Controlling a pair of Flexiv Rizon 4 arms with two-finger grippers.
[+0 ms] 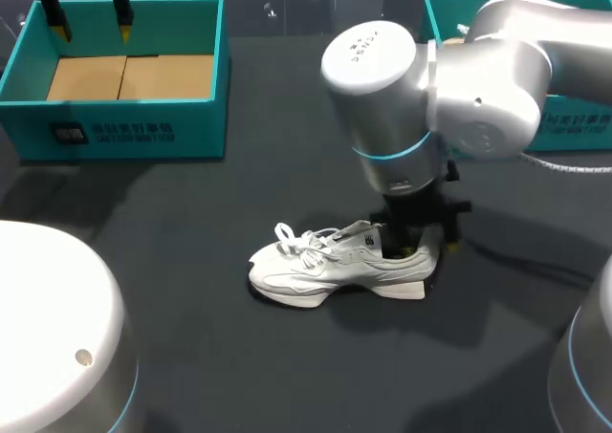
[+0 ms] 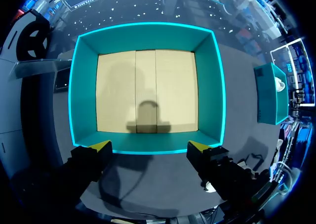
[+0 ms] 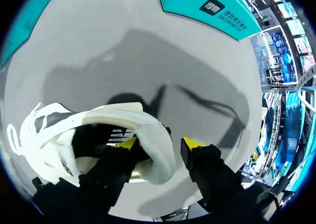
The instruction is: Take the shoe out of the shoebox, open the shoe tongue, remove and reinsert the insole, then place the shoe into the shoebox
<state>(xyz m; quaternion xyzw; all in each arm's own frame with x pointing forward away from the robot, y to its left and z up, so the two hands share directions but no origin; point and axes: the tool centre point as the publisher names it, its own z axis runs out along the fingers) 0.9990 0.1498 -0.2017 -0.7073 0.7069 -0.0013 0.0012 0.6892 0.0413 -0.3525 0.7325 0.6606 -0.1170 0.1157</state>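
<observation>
Left claw (image 2: pixel 149 146): spread wide, nothing between the yellow tips. Hangs above the teal shoebox (image 2: pixel 148 36), tips over the rim of one wall and pointing down. Same in the head view, where the left claw (image 1: pixel 91 24) sits over the far edge of the shoebox (image 1: pixel 115 127). Shoebox open-topped, only its plain cardboard floor showing inside; stands at the far left of the dark bench (image 1: pixel 239 357).

Right claw (image 3: pixel 159 144): down at the heel of the white sneaker (image 3: pixel 49 140), set over the heel rim. It is opening, no longer clamped on the heel. From above, right claw's black body visible below the right arm (image 1: pixel 459 89).

Sneaker (image 1: pixel 335 266): upright on its sole on the bench, near the middle, toe toward the robot's left. Laces (image 1: pixel 292 242) lie loose over the front. Well apart from the shoebox.

Second teal box (image 1: pixel 574 118): at the far right of the bench, partly hidden behind the right arm.
</observation>
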